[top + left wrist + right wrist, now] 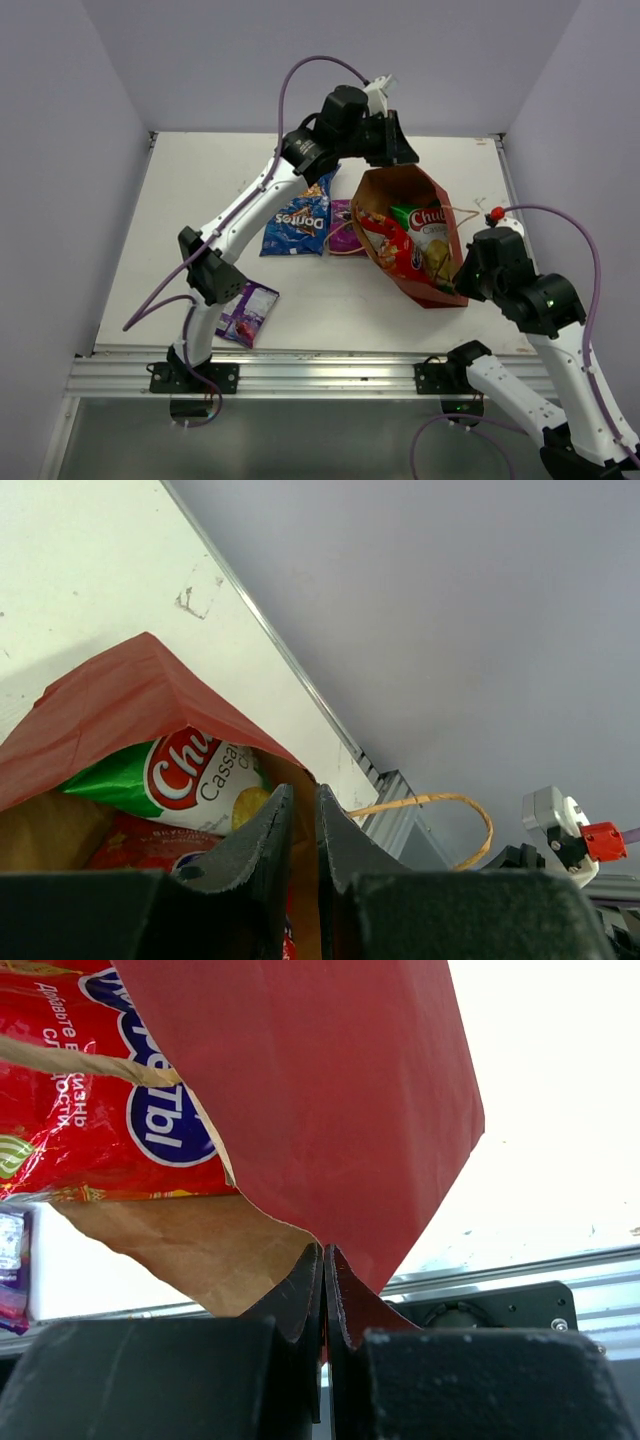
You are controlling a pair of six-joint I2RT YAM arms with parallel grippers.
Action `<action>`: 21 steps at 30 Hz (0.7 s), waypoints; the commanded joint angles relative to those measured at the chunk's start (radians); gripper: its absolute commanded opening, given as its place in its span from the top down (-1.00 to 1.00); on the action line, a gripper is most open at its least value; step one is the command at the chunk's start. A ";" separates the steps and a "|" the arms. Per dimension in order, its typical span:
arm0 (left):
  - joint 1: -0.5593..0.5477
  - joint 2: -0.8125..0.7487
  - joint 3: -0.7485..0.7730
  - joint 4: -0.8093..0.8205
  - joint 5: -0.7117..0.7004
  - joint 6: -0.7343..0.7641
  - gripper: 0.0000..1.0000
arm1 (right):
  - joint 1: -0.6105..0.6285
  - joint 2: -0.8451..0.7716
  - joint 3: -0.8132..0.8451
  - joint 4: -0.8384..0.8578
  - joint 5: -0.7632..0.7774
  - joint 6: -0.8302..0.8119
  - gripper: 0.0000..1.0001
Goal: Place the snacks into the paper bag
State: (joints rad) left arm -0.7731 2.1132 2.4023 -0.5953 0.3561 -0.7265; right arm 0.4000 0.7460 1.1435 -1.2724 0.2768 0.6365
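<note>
The red paper bag (411, 289) lies tilted on the table with its mouth open toward the camera. Inside are the green-white chips (428, 222) and the large red cookie bag (393, 250). My left gripper (392, 158) is slightly open at the bag's far rim; the left wrist view shows brown paper between the jaws (303, 792). My right gripper (458, 284) is shut on the bag's near corner (323, 1250). The blue Doritos (298, 222) and the purple square bag (342, 215) lie left of the bag. The small purple packet (248, 312) lies near the front edge.
A string handle (472, 813) arcs off the bag's rim. The left arm reaches over the Doritos. Grey walls close in the table on three sides; a metal rail (300, 372) runs along the front.
</note>
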 commanded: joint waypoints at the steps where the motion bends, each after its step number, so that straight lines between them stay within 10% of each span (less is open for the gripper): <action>1: -0.002 -0.007 0.035 0.005 -0.020 0.013 0.65 | 0.002 0.013 -0.013 0.010 0.022 0.006 1.00; 6: 0.017 -0.106 -0.105 -0.216 -0.204 0.102 0.55 | 0.000 0.021 -0.011 0.022 0.016 0.005 1.00; 12: 0.038 -0.324 -0.470 -0.161 -0.308 0.085 0.30 | 0.000 0.013 -0.010 0.024 0.024 0.009 1.00; 21: 0.034 -0.415 -0.600 -0.169 -0.361 0.049 0.19 | 0.000 0.013 -0.010 0.034 0.012 0.019 1.00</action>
State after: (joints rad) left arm -0.7361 1.7256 1.8339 -0.7807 0.0143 -0.6662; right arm 0.4000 0.7582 1.1400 -1.2472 0.2756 0.6376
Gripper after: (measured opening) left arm 0.404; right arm 0.010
